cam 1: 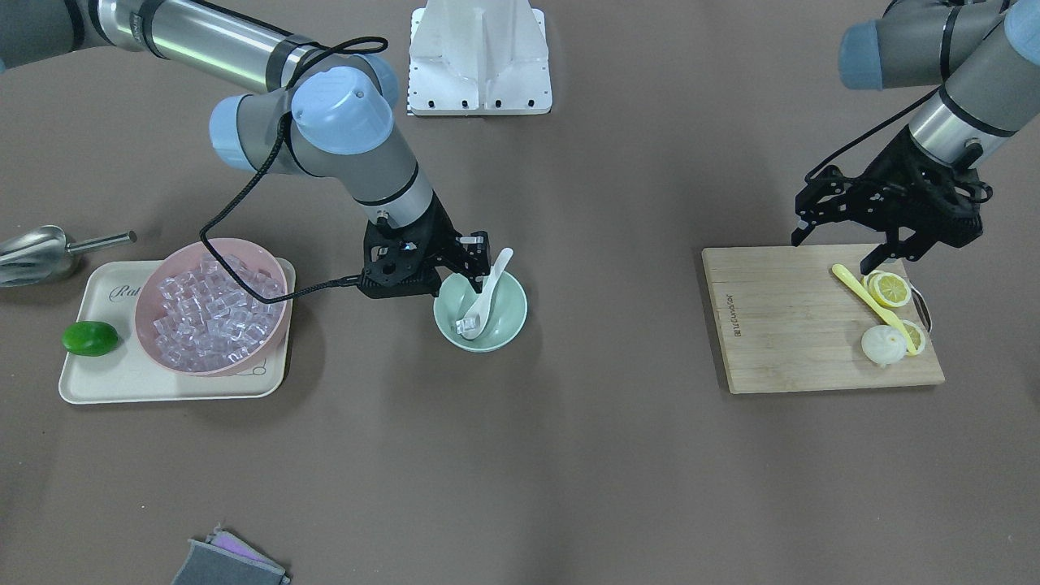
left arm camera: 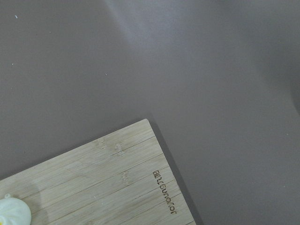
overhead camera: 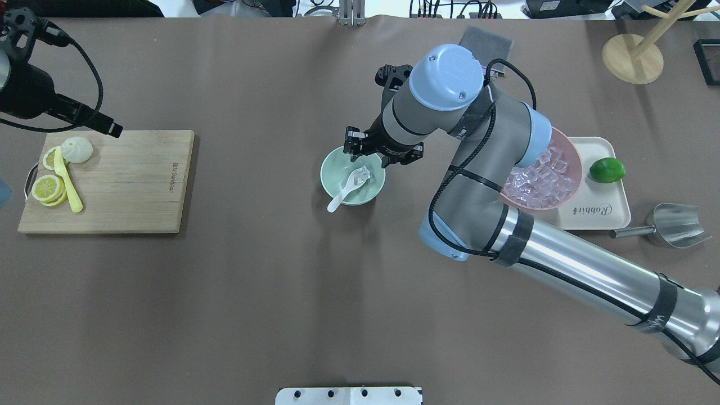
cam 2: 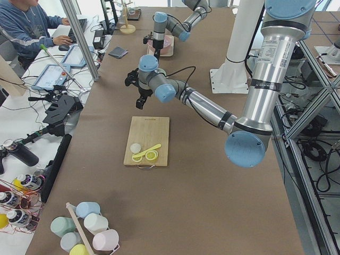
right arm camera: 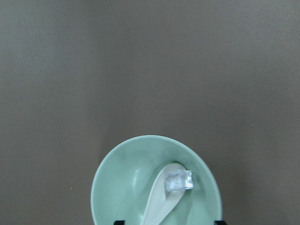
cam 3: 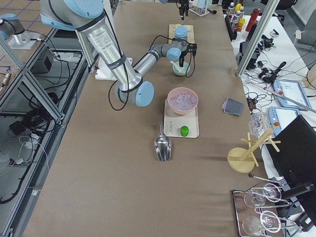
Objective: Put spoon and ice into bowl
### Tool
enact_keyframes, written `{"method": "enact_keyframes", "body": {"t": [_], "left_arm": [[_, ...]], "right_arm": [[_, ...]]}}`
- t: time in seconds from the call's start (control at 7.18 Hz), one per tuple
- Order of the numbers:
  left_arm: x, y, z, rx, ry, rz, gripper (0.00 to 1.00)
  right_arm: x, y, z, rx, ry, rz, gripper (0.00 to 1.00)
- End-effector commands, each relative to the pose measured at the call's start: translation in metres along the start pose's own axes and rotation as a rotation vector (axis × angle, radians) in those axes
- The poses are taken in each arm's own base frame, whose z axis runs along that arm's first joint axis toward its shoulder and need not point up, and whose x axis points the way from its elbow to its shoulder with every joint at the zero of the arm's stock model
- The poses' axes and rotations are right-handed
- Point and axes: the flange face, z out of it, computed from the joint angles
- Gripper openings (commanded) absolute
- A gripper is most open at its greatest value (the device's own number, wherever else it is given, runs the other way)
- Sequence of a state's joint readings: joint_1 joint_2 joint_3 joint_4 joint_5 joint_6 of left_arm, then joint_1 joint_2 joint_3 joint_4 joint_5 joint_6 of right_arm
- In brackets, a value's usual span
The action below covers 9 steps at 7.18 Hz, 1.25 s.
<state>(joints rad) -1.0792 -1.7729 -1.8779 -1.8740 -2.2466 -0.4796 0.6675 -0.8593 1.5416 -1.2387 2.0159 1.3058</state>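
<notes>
The mint-green bowl point(cam 1: 520, 313) stands mid-table; it also shows in the overhead view point(overhead camera: 329, 174) and the right wrist view point(right arm camera: 108, 178). The white spoon point(cam 1: 487, 296) lies in it, handle leaning over the rim. One clear ice cube point(right arm camera: 178, 181) rests in its scoop. My right gripper point(overhead camera: 383, 157) hovers just above the bowl, open, its fingertips at either side of the spoon without holding it. My left gripper point(cam 1: 837, 248) is open and empty above the far edge of the wooden cutting board point(cam 1: 796, 325).
A pink bowl full of ice cubes point(cam 1: 211, 313) sits on a cream tray point(cam 1: 162, 382) with a lime point(cam 1: 89, 339). A metal scoop point(cam 1: 32, 252) lies beside the tray. The board holds lemon slices point(cam 1: 890, 288), a yellow utensil point(cam 1: 869, 301) and a bun point(cam 1: 881, 345).
</notes>
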Motion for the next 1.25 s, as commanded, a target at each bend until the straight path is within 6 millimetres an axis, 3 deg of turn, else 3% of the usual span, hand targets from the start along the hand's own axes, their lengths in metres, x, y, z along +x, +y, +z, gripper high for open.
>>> {"method": "enact_keyframes", "body": {"t": [0.0,0.28,0.56,0.84,0.98,1.11], "left_arm": [[-0.021,0.011,-0.004,-0.008,-0.022,-0.035,0.97],[-0.073,0.040,-0.020,-0.022,-0.052,-0.093,0.97],[-0.141,0.099,-0.038,-0.066,-0.090,-0.035,0.97],[-0.185,0.167,-0.053,-0.086,-0.085,-0.099,0.97],[-0.202,0.184,-0.066,-0.070,-0.100,-0.143,0.97],[-0.217,0.196,-0.078,-0.054,-0.118,-0.186,0.97]], "right_arm": [[0.095,-0.032,-0.077,-0.017,-0.011,0.031,1.00],[0.215,-0.066,-0.158,0.003,0.043,-0.081,1.00],[0.342,-0.070,-0.207,0.024,0.128,-0.181,1.00],[0.464,-0.059,-0.242,-0.024,0.227,-0.275,1.00],[0.513,-0.056,-0.259,-0.051,0.268,-0.331,1.00],[0.541,-0.054,-0.272,-0.080,0.293,-0.349,1.00]]}}
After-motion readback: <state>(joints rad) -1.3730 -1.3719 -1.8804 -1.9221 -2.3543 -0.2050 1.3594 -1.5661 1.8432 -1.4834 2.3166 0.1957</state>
